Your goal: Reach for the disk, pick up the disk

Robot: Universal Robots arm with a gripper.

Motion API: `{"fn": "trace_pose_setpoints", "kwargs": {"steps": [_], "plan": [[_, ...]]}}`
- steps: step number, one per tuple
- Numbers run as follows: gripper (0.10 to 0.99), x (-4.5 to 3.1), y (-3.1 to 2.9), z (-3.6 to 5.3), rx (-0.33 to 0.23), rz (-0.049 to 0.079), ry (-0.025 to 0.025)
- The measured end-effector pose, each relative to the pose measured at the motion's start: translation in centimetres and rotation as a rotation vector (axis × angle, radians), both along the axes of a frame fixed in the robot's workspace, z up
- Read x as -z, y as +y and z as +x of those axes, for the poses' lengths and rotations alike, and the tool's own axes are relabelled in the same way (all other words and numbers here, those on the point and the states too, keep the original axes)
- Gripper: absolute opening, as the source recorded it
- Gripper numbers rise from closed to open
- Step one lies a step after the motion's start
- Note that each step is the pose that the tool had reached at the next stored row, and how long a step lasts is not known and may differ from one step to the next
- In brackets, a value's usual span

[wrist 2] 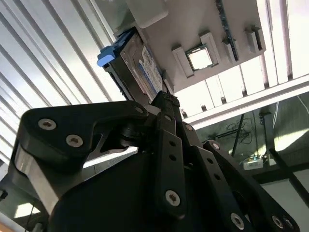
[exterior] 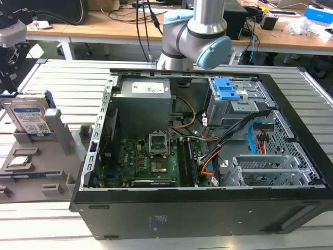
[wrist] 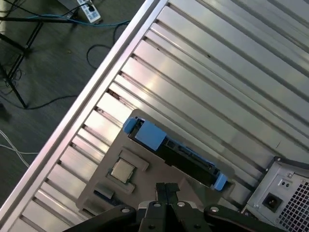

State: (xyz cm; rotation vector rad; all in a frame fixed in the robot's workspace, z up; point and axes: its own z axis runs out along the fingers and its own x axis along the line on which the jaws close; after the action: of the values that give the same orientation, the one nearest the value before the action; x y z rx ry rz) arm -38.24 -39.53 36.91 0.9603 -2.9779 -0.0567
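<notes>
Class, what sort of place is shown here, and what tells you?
Probably a robotics lab or workshop: a robot arm rises beyond an open computer case on a slatted metal table, with cluttered desks behind.

The disk (exterior: 27, 115) is silvery metal edged in blue plastic; the table (exterior: 67, 83) is shiny ribbed metal; the gripper (wrist: 167, 187) is matt black.

Behind the computer case (exterior: 208, 208), the arm (exterior: 195, 36) was a brushed silver tube on rounded grey joint housings, each closed with a pale blue cap. The gripper (wrist 2: 166, 100) was matte black: flat linkage bars and a broad rounded side plate, studded with silver socket-head screws. In the first wrist view its fingers (wrist: 161, 190) were slim, square-ended black bars.
</notes>
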Motion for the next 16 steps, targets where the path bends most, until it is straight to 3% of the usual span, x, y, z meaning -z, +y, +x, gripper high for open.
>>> {"fn": "trace_pose_setpoints", "kwargs": {"steps": [3, 7, 16], "plan": [[0.106, 0.0, 0.0, 0.0, -0.049, 0.0, 0.0], [0.106, 0.0, 0.0, 0.0, -0.16, 0.0, 0.0], [0.106, 0.0, 0.0, 0.0, -0.292, 0.0, 0.0]]}}
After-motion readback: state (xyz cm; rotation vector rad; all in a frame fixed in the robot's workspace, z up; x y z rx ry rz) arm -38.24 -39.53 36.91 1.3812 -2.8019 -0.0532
